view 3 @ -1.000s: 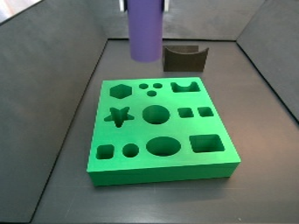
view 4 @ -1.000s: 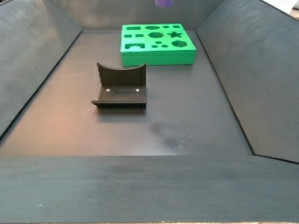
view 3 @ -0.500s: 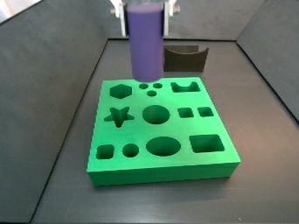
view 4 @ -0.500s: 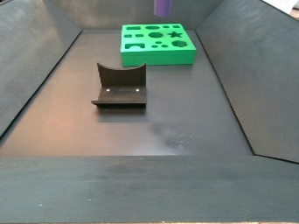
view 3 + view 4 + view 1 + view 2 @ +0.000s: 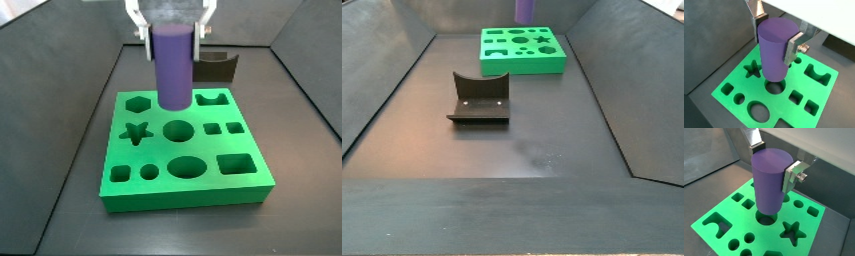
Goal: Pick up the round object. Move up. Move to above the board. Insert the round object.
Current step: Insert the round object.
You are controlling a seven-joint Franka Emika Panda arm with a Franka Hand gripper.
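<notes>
Above the board [image 5: 185, 145], the gripper [image 5: 171, 32] holds the peg [image 5: 174, 65] upright, its two silver fingers [image 5: 795, 46] closed against opposite sides of the peg's upper part. In both wrist views the peg [image 5: 774, 47] hangs with its lower end over the board's big round hole [image 5: 774, 86], near the slab's middle; whether the end has reached the hole's rim cannot be told. The peg [image 5: 769, 178] is a smooth, matte purple cylinder with a flat top. The board [image 5: 724, 223] is a thick, bright green square slab cut with a star [image 5: 791, 231], a hexagon [image 5: 136, 102], circles, squares and an oval [image 5: 186, 166]. In a side view the board [image 5: 523, 50] lies at the far end of the dark floor, with only the peg's lower end [image 5: 528, 11] showing above it. The fixture [image 5: 480, 99], a dark L-shaped bracket, stands well apart from the board, nearer that camera.
</notes>
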